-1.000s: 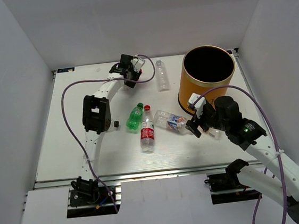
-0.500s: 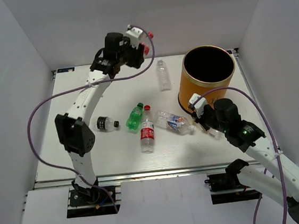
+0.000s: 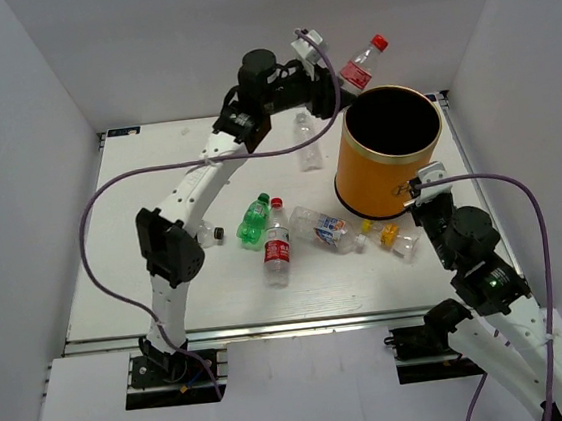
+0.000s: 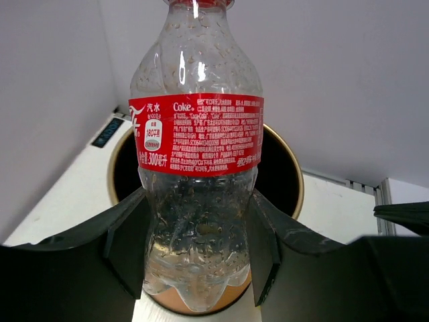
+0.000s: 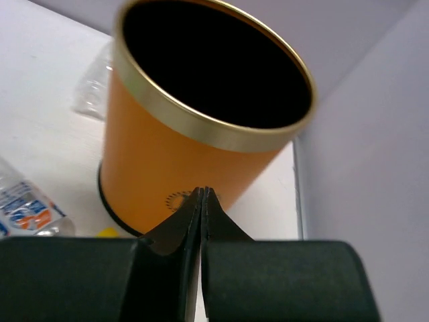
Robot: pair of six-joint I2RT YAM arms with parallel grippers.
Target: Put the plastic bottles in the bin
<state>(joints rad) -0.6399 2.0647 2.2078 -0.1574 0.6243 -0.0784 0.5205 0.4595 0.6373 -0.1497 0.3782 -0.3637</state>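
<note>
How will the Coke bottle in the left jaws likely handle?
The Coke bottle looks almost empty, only droplets inside, so probably light. Its clear plastic wall may dent under squeezing, and its smooth round body might slip.

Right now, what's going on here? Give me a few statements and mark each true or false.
1. The left gripper grips a red-labelled bottle. True.
2. The bin lies on its side. False: it stands upright, its opening facing up.
3. The right gripper holds a bottle. False: its fingers are shut together with nothing between them.
4. A green bottle lies on the table. True.
</note>
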